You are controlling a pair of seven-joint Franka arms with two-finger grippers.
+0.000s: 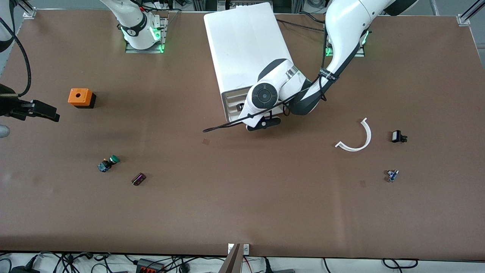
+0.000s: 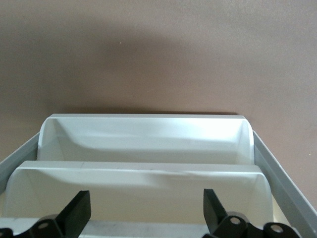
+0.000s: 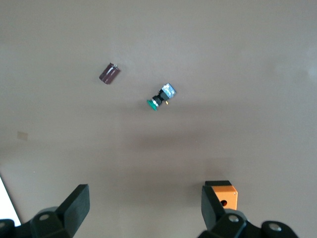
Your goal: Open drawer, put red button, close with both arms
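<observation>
**Gripper and Drawer Status**

Locate left gripper (image 2: 146, 206) over drawer (image 2: 148, 141) at cabinet (image 1: 242, 45) front, upper centre of front view; jaws wide, holding nothing. Find right gripper (image 3: 146, 201) waiting above table near orange box (image 1: 80, 98); jaws wide, holding nothing.

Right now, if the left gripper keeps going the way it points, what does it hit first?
Likely the drawer fronts: the left gripper, jaws open, points at the stacked white fronts of the cabinet. How much gap is left, I cannot tell.
</observation>
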